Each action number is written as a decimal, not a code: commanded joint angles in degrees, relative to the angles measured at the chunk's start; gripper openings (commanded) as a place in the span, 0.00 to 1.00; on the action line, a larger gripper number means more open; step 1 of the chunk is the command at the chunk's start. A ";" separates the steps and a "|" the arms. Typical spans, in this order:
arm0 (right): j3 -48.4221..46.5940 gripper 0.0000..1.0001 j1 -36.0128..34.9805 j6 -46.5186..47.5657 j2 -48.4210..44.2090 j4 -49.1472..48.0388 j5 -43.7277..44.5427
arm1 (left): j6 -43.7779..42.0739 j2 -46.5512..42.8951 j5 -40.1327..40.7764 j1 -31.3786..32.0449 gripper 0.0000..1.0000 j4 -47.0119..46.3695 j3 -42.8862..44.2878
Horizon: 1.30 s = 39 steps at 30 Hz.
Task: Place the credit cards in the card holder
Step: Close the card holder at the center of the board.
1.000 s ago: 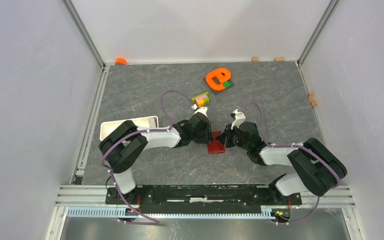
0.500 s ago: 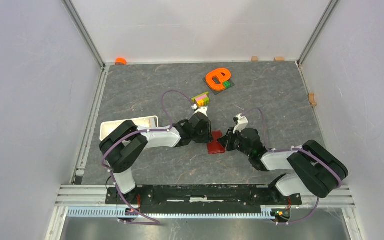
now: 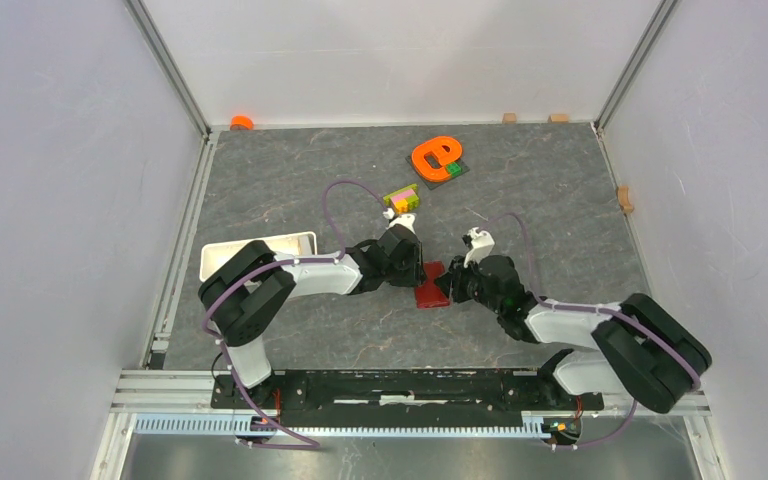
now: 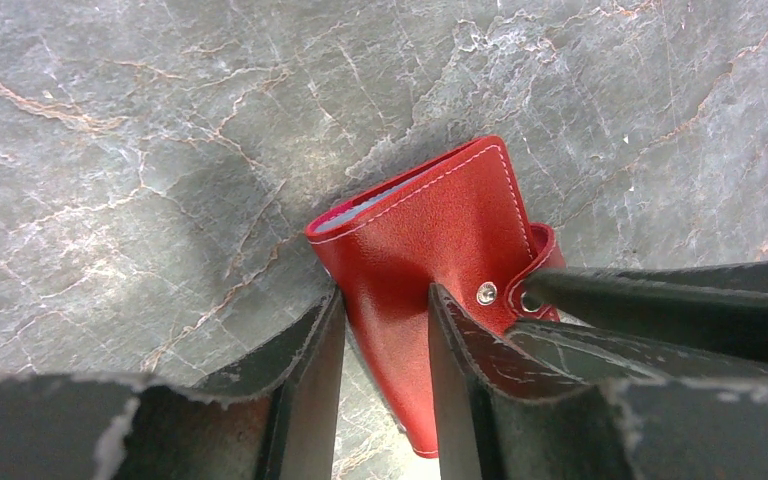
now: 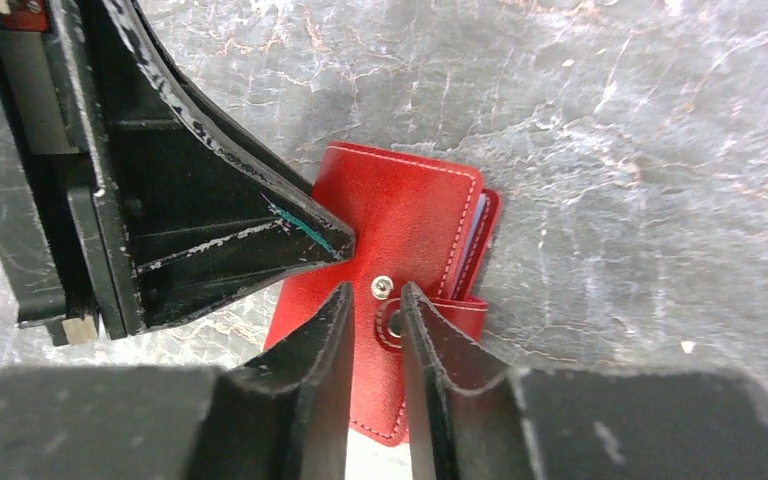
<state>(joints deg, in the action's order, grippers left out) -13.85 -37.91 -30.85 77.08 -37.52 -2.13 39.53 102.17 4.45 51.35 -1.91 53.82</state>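
Observation:
The dark red card holder [image 3: 431,291] lies folded on the table between both grippers. It also shows in the left wrist view [image 4: 430,230] and the right wrist view [image 5: 400,220]. A light blue card edge [image 5: 473,235] shows inside its open side, also in the left wrist view [image 4: 370,205]. The tan-orange card is hidden. My left gripper [image 4: 380,300] [image 3: 418,273] is slightly open, one finger resting on the holder. My right gripper [image 5: 375,295] [image 3: 450,284] is narrowly open over the snap tab [image 5: 397,322], one finger on the tab beside the stud [image 5: 383,287].
An orange e-shaped toy [image 3: 435,155] and a stack of coloured blocks [image 3: 401,198] lie behind the grippers. A white tray [image 3: 260,245] sits at the left behind the left arm. Small wooden blocks [image 3: 509,117] line the back and right walls.
My right arm has swung its elbow a little further right while its gripper stays at the card holder. The left arm and the holder have not moved.

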 commanded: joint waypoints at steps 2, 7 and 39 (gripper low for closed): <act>-5.93 0.41 -0.32 10.99 -7.27 18.65 6.25 | -1.61 0.00 0.43 1.01 0.43 5.97 -2.85; -12.63 0.49 -0.32 16.65 -6.11 31.30 8.28 | -1.32 -2.40 0.07 1.03 0.45 5.69 -3.02; -22.68 0.40 -6.91 15.60 -3.66 43.21 10.40 | -0.77 -1.17 -0.89 1.03 0.43 5.16 -3.02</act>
<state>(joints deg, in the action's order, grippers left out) -33.47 -44.25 -15.16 72.16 4.89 4.27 39.55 99.63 4.16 51.94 -0.54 51.68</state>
